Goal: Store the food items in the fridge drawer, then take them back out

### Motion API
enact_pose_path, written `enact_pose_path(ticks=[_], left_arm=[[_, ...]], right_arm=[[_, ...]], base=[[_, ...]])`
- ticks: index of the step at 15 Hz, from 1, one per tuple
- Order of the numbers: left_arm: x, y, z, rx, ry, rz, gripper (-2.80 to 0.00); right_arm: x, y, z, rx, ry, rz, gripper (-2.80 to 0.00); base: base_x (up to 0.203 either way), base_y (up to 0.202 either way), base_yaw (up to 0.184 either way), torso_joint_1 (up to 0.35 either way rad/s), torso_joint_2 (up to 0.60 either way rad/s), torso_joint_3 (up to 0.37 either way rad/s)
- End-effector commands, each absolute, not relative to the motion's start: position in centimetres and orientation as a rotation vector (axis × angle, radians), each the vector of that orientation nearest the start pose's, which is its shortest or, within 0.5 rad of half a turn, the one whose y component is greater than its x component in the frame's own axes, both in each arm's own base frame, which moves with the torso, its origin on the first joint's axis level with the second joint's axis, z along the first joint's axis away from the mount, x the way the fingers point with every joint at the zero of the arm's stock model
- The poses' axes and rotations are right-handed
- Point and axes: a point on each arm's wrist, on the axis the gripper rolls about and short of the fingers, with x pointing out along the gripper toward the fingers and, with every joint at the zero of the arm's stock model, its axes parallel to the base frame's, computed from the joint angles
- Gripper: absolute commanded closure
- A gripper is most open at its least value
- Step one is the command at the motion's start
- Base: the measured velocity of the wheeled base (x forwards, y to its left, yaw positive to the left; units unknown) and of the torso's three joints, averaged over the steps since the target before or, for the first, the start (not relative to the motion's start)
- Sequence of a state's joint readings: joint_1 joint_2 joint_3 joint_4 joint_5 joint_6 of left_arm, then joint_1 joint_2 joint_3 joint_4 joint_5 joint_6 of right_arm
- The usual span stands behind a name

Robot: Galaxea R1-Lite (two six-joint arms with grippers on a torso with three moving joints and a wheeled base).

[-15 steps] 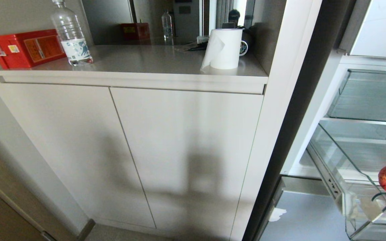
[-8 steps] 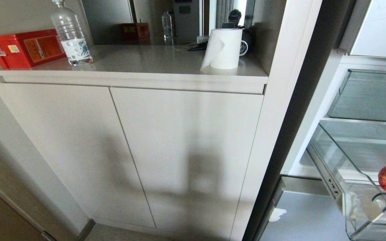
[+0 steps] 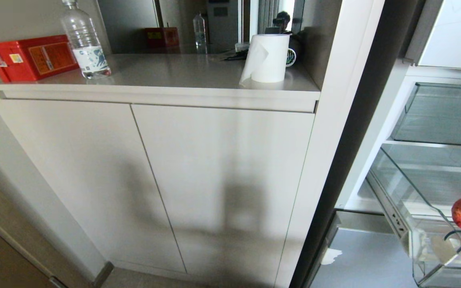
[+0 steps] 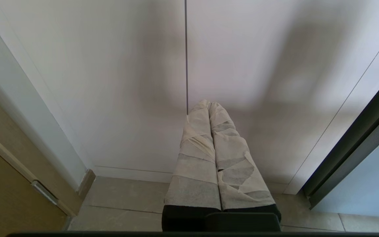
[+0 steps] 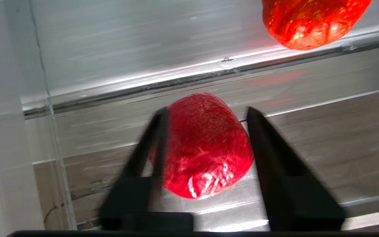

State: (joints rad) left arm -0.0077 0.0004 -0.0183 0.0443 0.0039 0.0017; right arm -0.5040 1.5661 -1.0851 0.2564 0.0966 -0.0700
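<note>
Both food items sitting in the fridge drawer, pulled out at the far right of the head view: deeper red fruit up front, orange-red fruit behind it, well apart.

Right gripper hanging over the deeper red fruit, fingers spread apart with the fruit between them. Both fingers right up against the skin or nearly so. Not clamped on anything. Only a black bit of it visible in the head view, at the far right edge.

Left gripper pressed together, tape-wrapped, parked low in front of the cabinet doors, holding nothing.

Stuff that could go sideways, just guessing:
- Glossy, rounded skin plus a smooth plastic floor = easy roll if a finger nudges it. Could end up bumping the orange-red fruit or sliding to the drawer's side wall.
- A squeeze might push the fruit sideways and pinch only an edge.
- Clear stepped front lip hard to judge; a low pull-back could snag it.
</note>
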Motion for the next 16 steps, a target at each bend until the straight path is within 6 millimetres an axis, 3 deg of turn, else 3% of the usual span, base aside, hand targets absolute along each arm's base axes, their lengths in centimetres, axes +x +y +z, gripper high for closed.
enact_pose_path(ticks=[1,13,14,16], left_arm=[[-2.4,0.0,7.6,0.002,0.026,-0.003,0.0],[-2.4,0.0,7.6,0.002,0.026,-0.003,0.0],[-2.4,0.0,7.6,0.002,0.026,-0.003,0.0],[-2.4,0.0,7.6,0.002,0.026,-0.004,0.0]], right_arm=[[23.6,-12.8,21.2,0.159,0.741,-0.362,-2.8],[26.0,-14.0,17.8,0.171,0.808,-0.353,-2.8],[26.1,-14.1,17.7,0.172,0.812,-0.351,0.0],[26.2,-14.0,17.5,0.173,0.816,-0.348,0.0]], base=[[0.0,0.0,0.0,0.0,0.0,0.0],[0.0,0.0,0.0,0.0,0.0,0.0],[0.0,0.0,0.0,0.0,0.0,0.0],[0.0,0.0,0.0,0.0,0.0,0.0]])
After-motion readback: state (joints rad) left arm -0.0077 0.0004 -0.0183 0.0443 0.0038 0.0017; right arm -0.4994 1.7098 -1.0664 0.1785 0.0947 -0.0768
